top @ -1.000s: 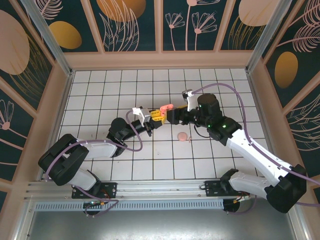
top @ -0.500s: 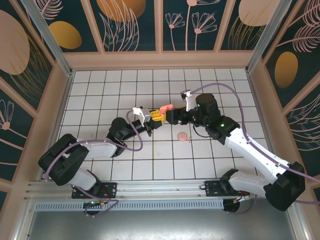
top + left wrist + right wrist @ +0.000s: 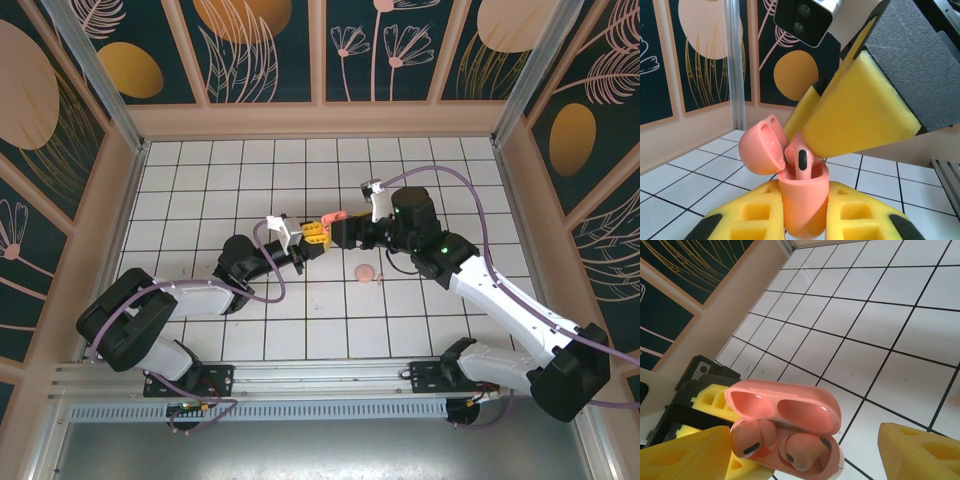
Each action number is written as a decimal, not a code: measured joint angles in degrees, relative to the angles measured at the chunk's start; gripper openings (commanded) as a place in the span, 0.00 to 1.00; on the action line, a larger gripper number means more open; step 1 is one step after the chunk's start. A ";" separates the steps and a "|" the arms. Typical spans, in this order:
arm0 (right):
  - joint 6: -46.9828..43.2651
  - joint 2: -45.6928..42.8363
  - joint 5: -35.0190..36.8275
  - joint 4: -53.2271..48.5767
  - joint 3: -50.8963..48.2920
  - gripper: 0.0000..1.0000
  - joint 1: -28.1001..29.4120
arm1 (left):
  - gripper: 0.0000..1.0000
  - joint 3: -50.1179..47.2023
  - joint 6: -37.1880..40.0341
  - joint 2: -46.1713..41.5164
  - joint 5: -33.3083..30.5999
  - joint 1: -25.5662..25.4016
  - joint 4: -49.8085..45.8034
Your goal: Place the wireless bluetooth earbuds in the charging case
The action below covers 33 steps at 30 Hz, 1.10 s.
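Top external view: two arms meet over the white tiled floor (image 3: 200,170), where the salmon charging case (image 3: 331,215) sits between their yellow-padded tips. The left gripper (image 3: 316,233) comes at the case from the left arm's side, and the right gripper (image 3: 342,229) from the opposite side. A pale pink disc (image 3: 366,272) lies on the tiles near the case, on the side toward the arm bases, touching neither arm.

Left wrist view: the left gripper (image 3: 802,217) is clamped on the lower body of the charging case (image 3: 802,200), one yellow finger pressed to each side. The case stands upright with its lid (image 3: 761,150) swung back to the left. One of the earbuds (image 3: 800,160) stands stem-down in the mouth of the case. A yellow finger (image 3: 860,112) of the right gripper slants down from the upper right, its tip just above the case opening and close against that earbud.

Right wrist view: both earbuds (image 3: 752,441) sit side by side in the wells of the charging case (image 3: 812,460), under the open lid (image 3: 785,407). The right gripper (image 3: 805,440) has its fingers well apart, one on each side of the case, with nothing gripped between them. The near finger is just beside the left-hand earbud; whether it touches cannot be told.
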 measured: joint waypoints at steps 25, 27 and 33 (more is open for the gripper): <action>1.73 -3.04 -12.33 3.82 -0.46 0.77 -5.60 | 0.14 0.00 -0.04 -0.76 3.41 -0.02 3.02; 1.86 -2.34 -14.43 4.94 -0.46 0.77 -5.64 | 0.14 0.00 -0.04 -0.76 4.15 -0.02 3.13; 2.58 -0.66 -20.59 7.37 -0.52 0.70 -7.32 | 0.14 0.00 -0.04 -0.76 5.42 -0.02 3.48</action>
